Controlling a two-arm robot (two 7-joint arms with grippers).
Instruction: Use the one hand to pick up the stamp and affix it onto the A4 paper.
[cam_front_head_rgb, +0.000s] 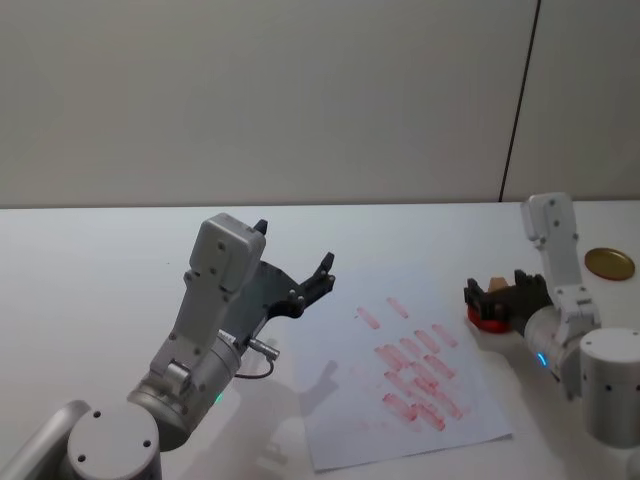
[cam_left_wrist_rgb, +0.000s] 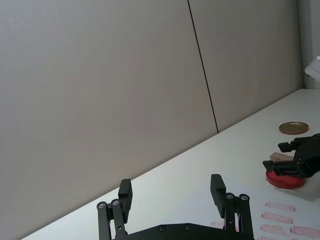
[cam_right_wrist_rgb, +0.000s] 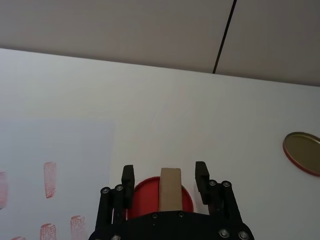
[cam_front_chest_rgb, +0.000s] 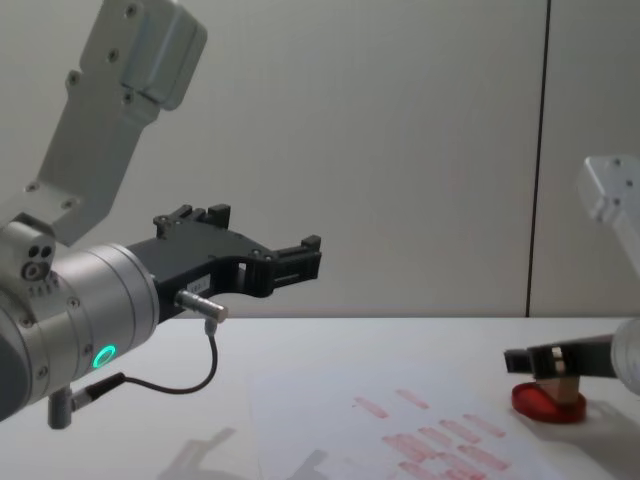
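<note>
The stamp (cam_right_wrist_rgb: 170, 187), a small tan wooden block, stands upright on a flat round red ink pad (cam_right_wrist_rgb: 145, 194) just right of the A4 paper (cam_front_head_rgb: 345, 400). My right gripper (cam_front_head_rgb: 490, 297), the hand with the blue-lit ring, is open and straddles the stamp (cam_front_head_rgb: 493, 287), with a gap showing between the block and each finger (cam_right_wrist_rgb: 128, 177). The white sheet carries rows of red stamp marks (cam_front_head_rgb: 415, 375). My left gripper (cam_front_head_rgb: 295, 247) hangs open and empty in the air above the paper's left edge.
A round gold lid (cam_front_head_rgb: 609, 263) lies on the white table (cam_front_head_rgb: 90, 270) behind and to the right of the ink pad. A grey wall (cam_front_head_rgb: 300, 100) rises beyond the table's far edge. Bare table stretches to the left of the sheet.
</note>
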